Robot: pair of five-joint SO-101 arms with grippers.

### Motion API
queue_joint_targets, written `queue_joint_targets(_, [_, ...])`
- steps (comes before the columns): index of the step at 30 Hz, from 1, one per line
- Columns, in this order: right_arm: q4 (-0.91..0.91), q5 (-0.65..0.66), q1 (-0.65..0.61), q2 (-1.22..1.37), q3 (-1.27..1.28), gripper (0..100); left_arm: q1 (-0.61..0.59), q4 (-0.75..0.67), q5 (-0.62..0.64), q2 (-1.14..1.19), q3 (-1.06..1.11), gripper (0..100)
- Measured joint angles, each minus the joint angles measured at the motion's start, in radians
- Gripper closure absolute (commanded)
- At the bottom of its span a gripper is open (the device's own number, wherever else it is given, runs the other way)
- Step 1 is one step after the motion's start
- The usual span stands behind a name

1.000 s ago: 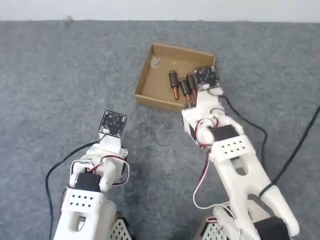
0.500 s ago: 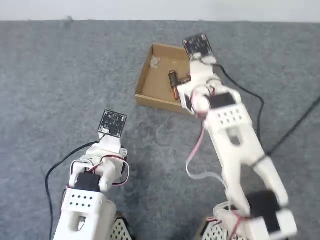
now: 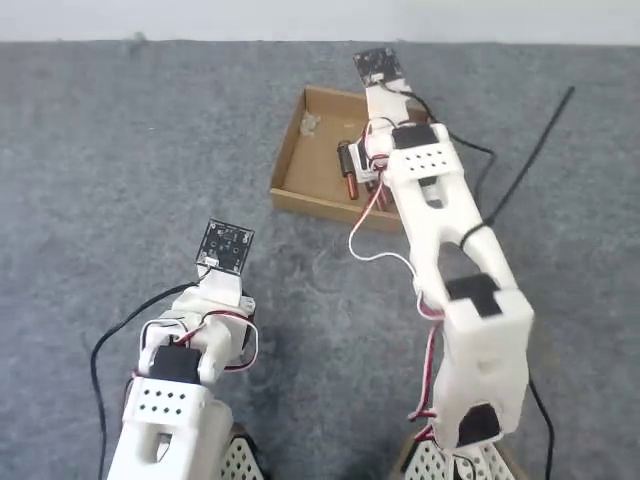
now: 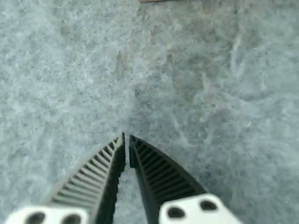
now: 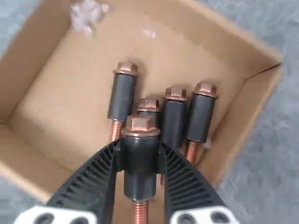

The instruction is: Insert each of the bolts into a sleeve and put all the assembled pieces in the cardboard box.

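Over cardboard box [image 5: 65, 93] | right claw [image 5: 139, 149] grips sleeved bolt [image 5: 140, 168] | left claw [image 4: 126, 140] closed over carpet [image 4: 210, 70]

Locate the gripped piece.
The right wrist view shows it in the right gripper, clamped by its sleeve, over the cardboard box and four pieces inside.

Item: sleeved bolt [image 5: 122, 95], copper with dark sleeve; quantity five.
Item: cardboard box [image 5: 60, 107]; quantity one.
Item: clump of pale scraps [image 5: 86, 11]; quantity one.
Item: robot arm [image 3: 180, 380]; quantity two, one gripper apiece: left gripper [image 4: 126, 139], right gripper [image 5: 140, 144].
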Motion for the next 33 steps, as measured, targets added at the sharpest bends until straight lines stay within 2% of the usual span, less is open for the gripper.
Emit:
queue_joint_targets(3, [0.0,0.0,0.0,0.084,-0.054,97.8,0.0,0.0,0.0,0.0,0.0,99])
queue_joint_targets(9, [0.008,0.0,0.0,0.153,-0.123,72.6,-0.002,0.0,0.0,0.0,0.0,99])
queue_joint_targets(11, [0.038,0.0,0.0,0.15,-0.141,70.4,-0.002,0.0,0.0,0.0,0.0,99])
queue_joint_targets(15, [0.092,0.0,0.0,0.152,-0.144,77.8,0.0,-0.029,0.0,0.0,0.0,99])
queue_joint_targets(20, [0.107,0.0,0.0,0.149,-0.144,99.5,0.0,-0.029,0.0,0.0,0.0,99])
queue_joint_targets(22, [0.109,0.0,0.002,0.132,-0.144,97.2,0.0,-0.029,0.0,0.0,0.0,99])
queue_joint_targets(30, [0.296,0.003,0.02,-0.032,-0.144,99.3,-0.035,-0.103,0.048,0.0,0.0,99])
queue_joint_targets(33, [0.31,0.003,0.037,-0.133,-0.089,99.3,-0.041,-0.114,0.054,0.0,0.0,99])
